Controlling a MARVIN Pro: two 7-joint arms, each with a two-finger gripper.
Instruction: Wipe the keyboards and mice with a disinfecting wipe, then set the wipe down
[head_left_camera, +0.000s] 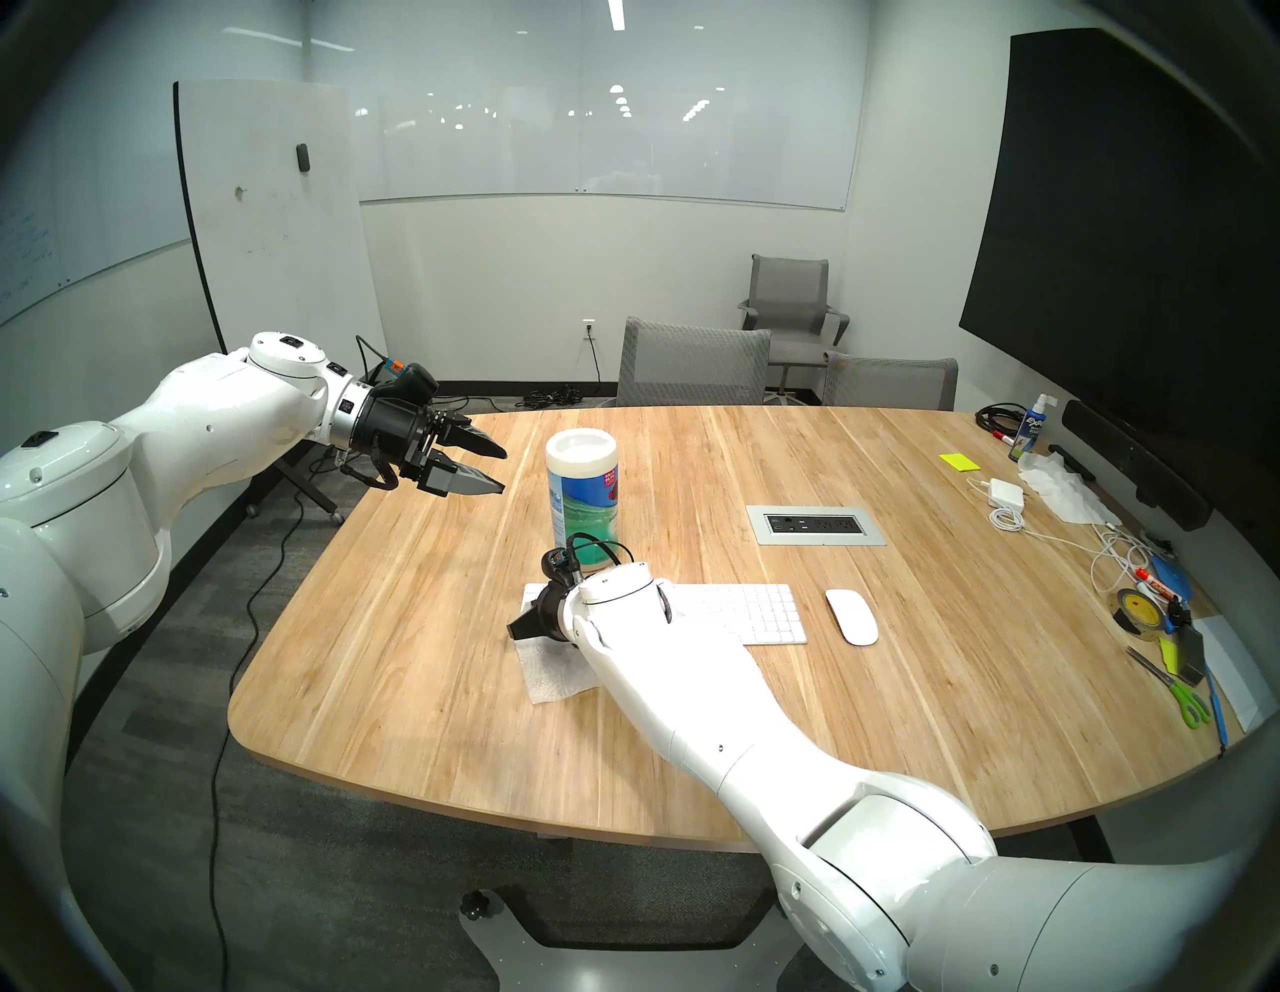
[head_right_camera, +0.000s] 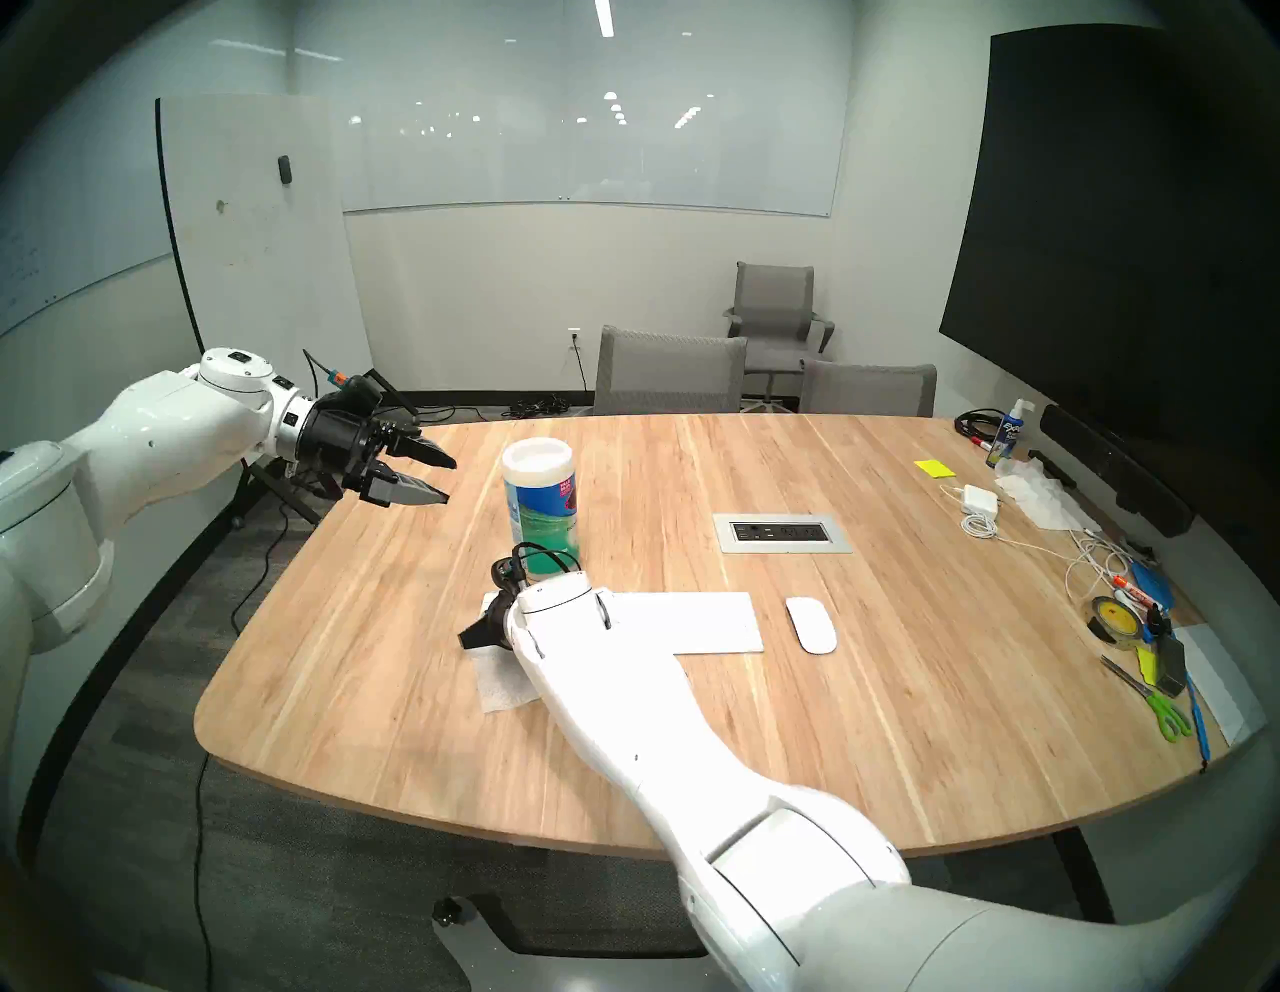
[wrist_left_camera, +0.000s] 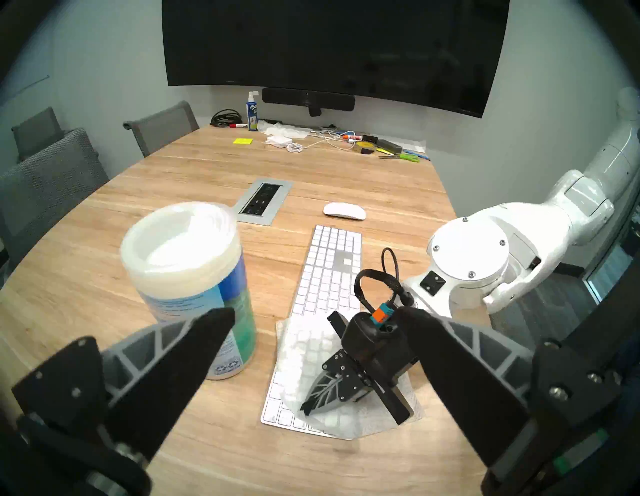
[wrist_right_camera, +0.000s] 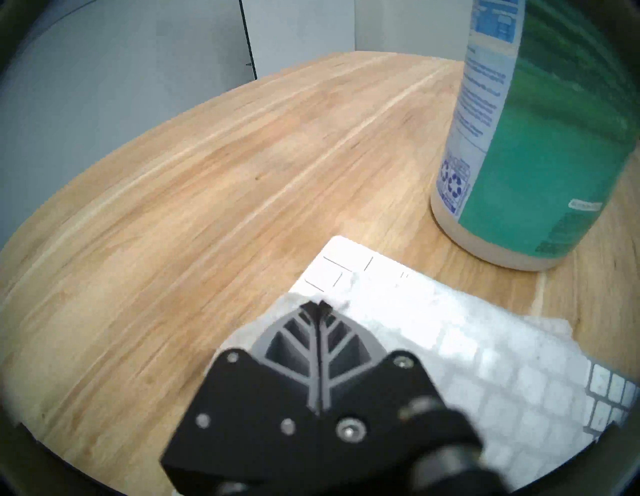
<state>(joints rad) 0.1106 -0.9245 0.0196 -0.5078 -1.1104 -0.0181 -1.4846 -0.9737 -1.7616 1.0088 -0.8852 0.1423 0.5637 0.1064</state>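
The disinfecting wipe (wrist_left_camera: 304, 350) lies spread over the left end of the white keyboard (wrist_left_camera: 329, 273), draped so thinly that the key grid shows through it, with one corner trailing onto the wooden table (head_left_camera: 429, 623). The right gripper (wrist_right_camera: 317, 306) presses down on it with its two fingers shut together at the tips; whether a fold of the sheet is pinched between them I cannot tell. The left gripper (head_left_camera: 485, 467) hangs above the far left of the table with its fingers parted and nothing in them.

I'd judge the wipe limp, damp and nearly weightless (it will bunch and drag rather than slide as one flat sheet), so it wants gathering at a raised fold or the loose corner, not a grab at the flat middle. The keyboard is a stiff, light slab that could skid under a sideways stroke. The glossy white mouse (head_left_camera: 852, 616) sits just off the keyboard's right end, smooth and likely slippery.

Behind the keyboard stands the upright wipes canister (head_left_camera: 583, 495), white lid on top; no wipe pokes out, and its contents are hidden.
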